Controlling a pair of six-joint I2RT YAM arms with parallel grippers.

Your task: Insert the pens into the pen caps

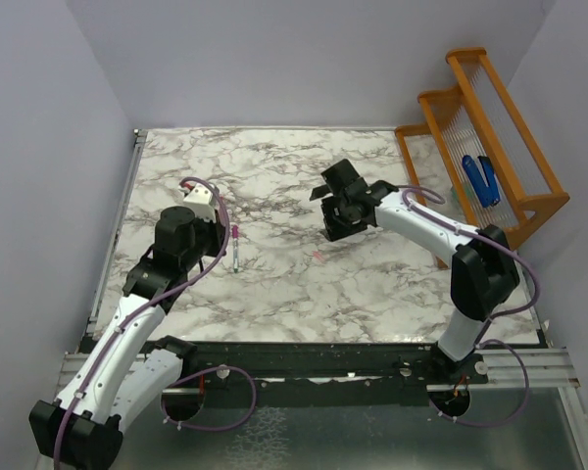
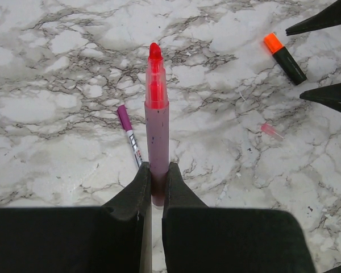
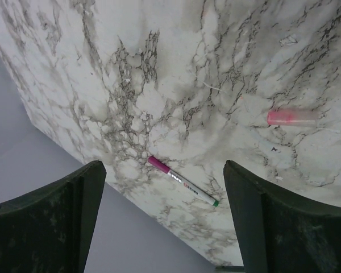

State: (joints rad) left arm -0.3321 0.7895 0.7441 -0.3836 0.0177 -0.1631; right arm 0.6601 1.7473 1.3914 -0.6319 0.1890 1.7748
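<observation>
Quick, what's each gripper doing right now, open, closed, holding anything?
Left gripper: closed on the pink pen.
Right gripper: open, holding nothing.

Three pens [image 2: 157,142], perhaps one cap [image 2: 271,131] (pink, blurry).

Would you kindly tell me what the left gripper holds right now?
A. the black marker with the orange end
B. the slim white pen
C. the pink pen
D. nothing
C: the left gripper is shut on the pink pen, while the black marker and slim white pen lie on the table.
</observation>
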